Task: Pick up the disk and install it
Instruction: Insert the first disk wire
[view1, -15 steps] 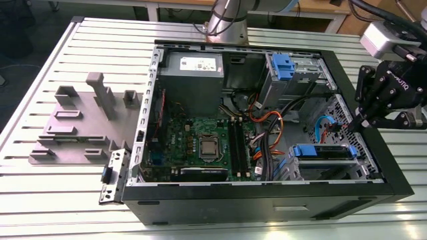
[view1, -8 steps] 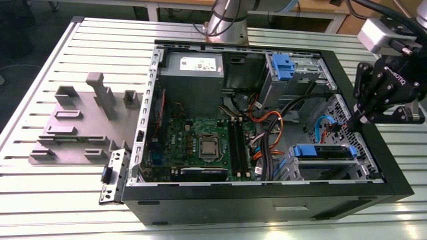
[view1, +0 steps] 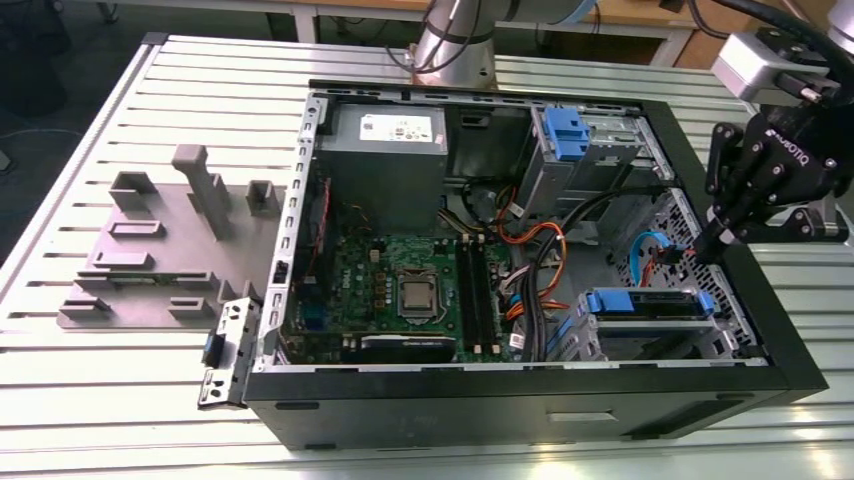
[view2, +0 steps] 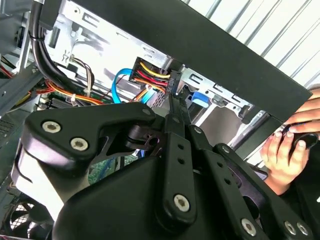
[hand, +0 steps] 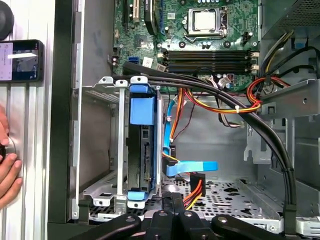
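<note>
One arm works over an open computer case (view1: 747, 290) lying on a slatted table (view1: 80, 400). Its gripper (view1: 703, 247) hangs just inside the case wall nearest the drive cage (view1: 650, 325), fingers pointing down. In the second wrist view the gripper (view2: 172, 97) has its jaws drawn together to a narrow tip, pressing on or pinching a black cable connector (view2: 172, 82) with red, yellow and orange wires; whether it truly grips the plug I cannot tell.

Inside the cage, the disk (hand: 141, 150) already sits in its slot, blue carrier edge outward, with a blue data cable (hand: 192, 167) running just beside it and the power plug (hand: 196, 179) hanging near.

My reading: the drive is seated, and the step in hand is the cabling that finishes the install. Such a move calls for squaring the plug to the drive's socket and pushing straight, since the wires are stiff and the cage is tight.

Beside the case, a person's hand (view2: 290, 145) rests on the table.
</note>
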